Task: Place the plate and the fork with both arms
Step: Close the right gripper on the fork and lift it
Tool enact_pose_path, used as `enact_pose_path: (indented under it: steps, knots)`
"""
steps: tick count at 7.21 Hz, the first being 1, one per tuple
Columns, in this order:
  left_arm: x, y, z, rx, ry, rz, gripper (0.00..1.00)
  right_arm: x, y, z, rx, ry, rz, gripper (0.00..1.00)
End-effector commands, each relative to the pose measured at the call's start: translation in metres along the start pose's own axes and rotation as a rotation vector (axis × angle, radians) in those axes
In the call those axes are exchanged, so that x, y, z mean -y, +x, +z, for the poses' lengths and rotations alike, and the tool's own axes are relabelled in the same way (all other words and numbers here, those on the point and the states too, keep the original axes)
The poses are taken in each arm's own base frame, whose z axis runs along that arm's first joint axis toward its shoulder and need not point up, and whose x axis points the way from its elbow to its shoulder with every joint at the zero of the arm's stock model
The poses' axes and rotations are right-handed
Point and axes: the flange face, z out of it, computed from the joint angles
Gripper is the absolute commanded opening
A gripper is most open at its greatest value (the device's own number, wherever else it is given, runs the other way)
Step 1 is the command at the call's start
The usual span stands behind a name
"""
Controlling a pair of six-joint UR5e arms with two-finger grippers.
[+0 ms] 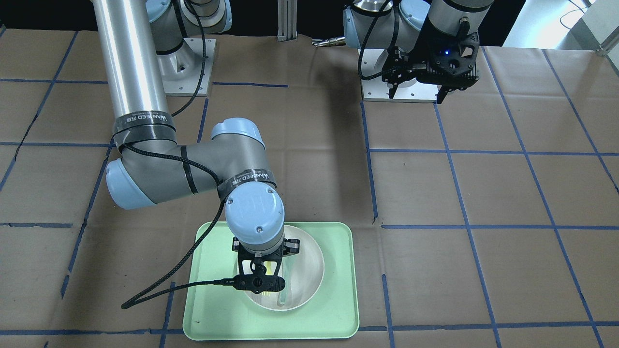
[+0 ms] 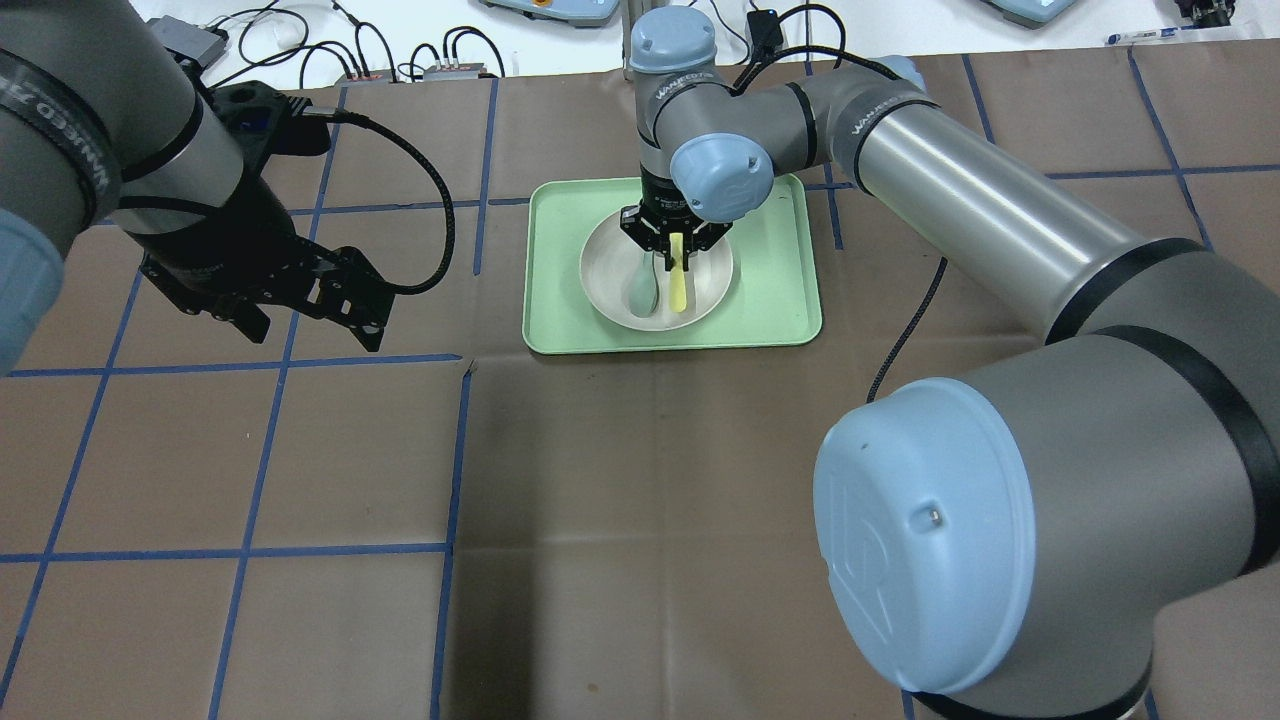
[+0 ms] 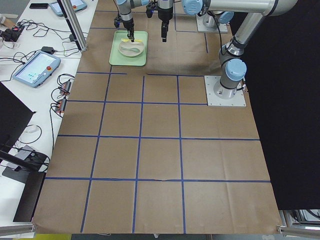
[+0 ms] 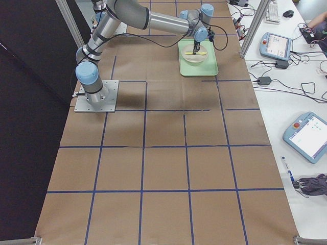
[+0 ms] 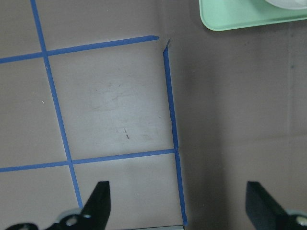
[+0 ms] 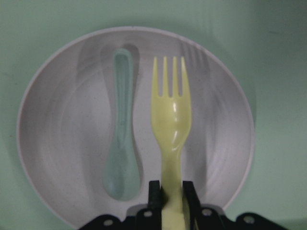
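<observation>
The off-white plate point(image 2: 605, 275) sits in the mint-green tray point(image 2: 780, 300). My right gripper point(image 2: 678, 255) stands over the plate and is shut on the handle of the pale-yellow fork point(image 2: 679, 288). In the right wrist view the fork point(image 6: 171, 115) points away from the gripper point(image 6: 171, 191), a little above the plate point(image 6: 62, 120), and casts a shadow on it. My left gripper point(image 2: 315, 335) is open and empty over bare table, left of the tray. The left wrist view shows its fingertips point(image 5: 98, 201) wide apart.
A grey-green spoon point(image 2: 642, 290) lies in the plate beside the fork; it also shows in the right wrist view point(image 6: 122, 139). Brown paper with blue tape lines point(image 2: 460, 450) covers the table. A corner of the tray point(image 5: 240, 17) shows in the left wrist view.
</observation>
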Motion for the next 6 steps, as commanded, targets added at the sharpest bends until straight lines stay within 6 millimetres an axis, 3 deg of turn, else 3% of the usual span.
enact_pose_path:
  steps: [1, 5, 6]
  knots:
    - [0.000, 0.000, 0.001, 0.000, -0.002, -0.001, 1.00, -0.007, 0.022, -0.027, -0.001, -0.008, 0.011, 0.00]
    - [0.001, 0.000, 0.001, -0.002, -0.002, -0.001, 1.00, 0.018, 0.085, -0.021, -0.064, -0.005, 0.039, 0.01]
    - [0.001, 0.000, 0.001, -0.002, -0.002, -0.001, 1.00, 0.018, 0.095, -0.008, -0.061, -0.024, 0.047, 0.01]
